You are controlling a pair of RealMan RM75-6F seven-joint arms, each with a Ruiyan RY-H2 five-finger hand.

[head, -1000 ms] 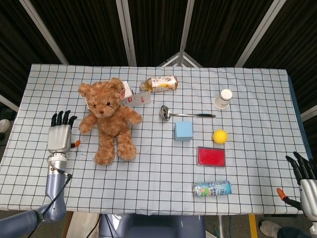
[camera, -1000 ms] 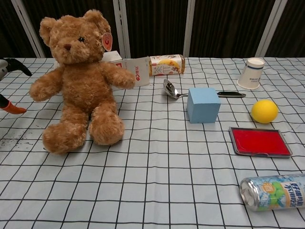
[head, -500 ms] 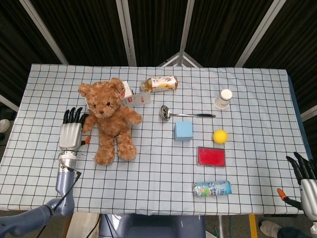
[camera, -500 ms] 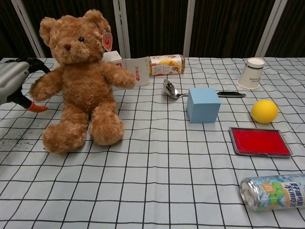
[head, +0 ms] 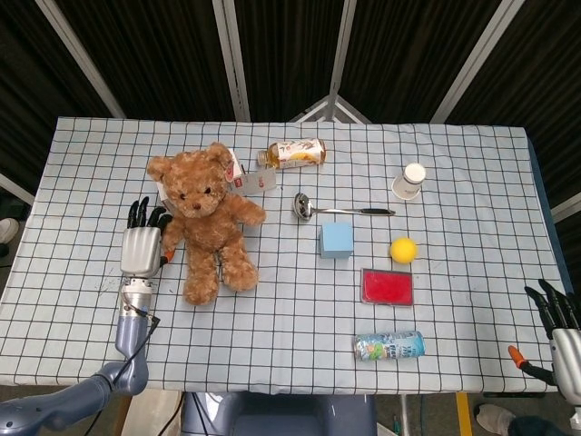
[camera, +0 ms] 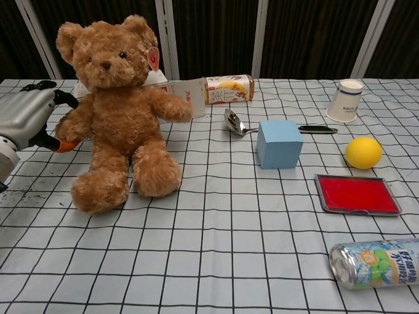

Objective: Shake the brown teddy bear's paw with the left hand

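Contact first: left robot hand (head: 142, 247), fingers apart, touches the teddy bear (head: 207, 216) paw (camera: 67, 128); it should curl gently before shaking.

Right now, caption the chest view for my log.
Left hand meets the brown teddy bear's paw on the checked table.

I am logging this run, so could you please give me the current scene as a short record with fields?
target: brown plush teddy bear, sitting upright
left robot hand: against the bear's paw, fingers partly curled, grasp not confirmed
right robot hand: at the table's near right edge, holding nothing
near bear: tea bottle lying on its side, metal ladle
right side: blue cube, yellow ball, white paper cup, red tray, drink can lying on its side
surface: checked tablecloth
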